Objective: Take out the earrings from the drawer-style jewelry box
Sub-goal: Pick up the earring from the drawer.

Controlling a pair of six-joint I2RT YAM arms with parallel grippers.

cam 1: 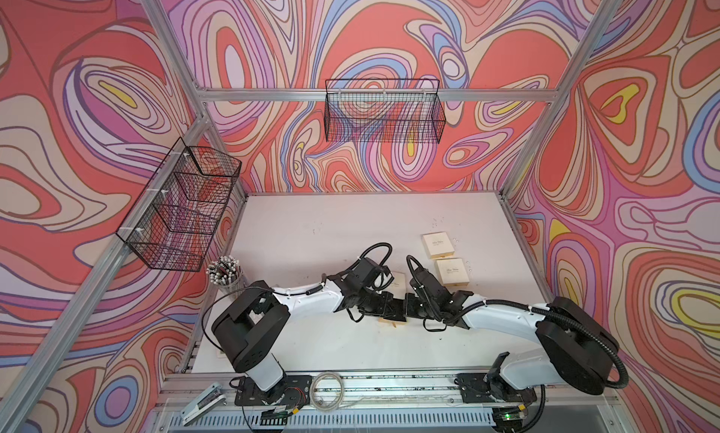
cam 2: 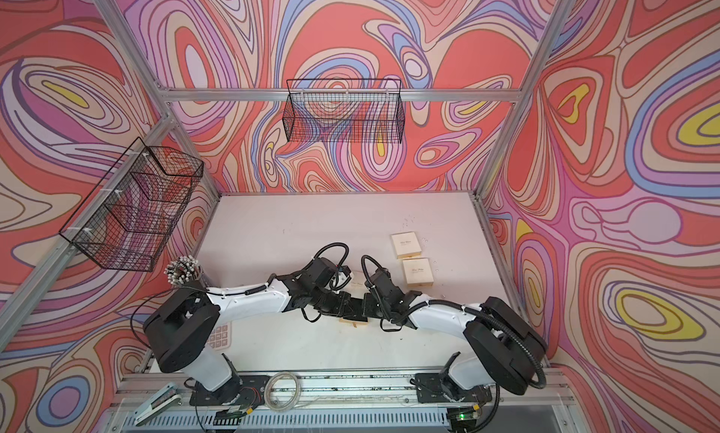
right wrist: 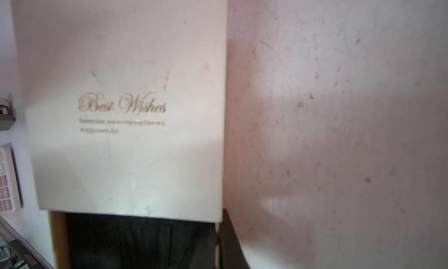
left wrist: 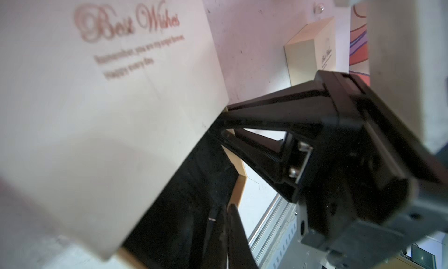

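Observation:
The cream jewelry box (cam 1: 398, 282) (right wrist: 126, 105), lettered "Best Wishes", lies mid-table with its black-lined drawer (left wrist: 189, 197) (cam 1: 393, 323) pulled partly out. My right gripper (right wrist: 218, 234) (left wrist: 224, 120) is shut on the drawer's tan side wall. My left gripper (left wrist: 226, 221) (cam 1: 392, 311) reaches into the drawer, jaws pressed together, and what lies between them is hidden. No earrings show in the dark drawer. A pearl-like earring (left wrist: 319, 7) lies on the table near another box.
Two more cream boxes (cam 1: 438, 246) (cam 1: 452, 272) sit at the right rear, with tiny pale specks around them. A cup of pens (cam 1: 225, 271) and a calculator (cam 2: 220, 335) stand at the left. Wire baskets (cam 1: 183, 205) (cam 1: 383, 111) hang on the walls.

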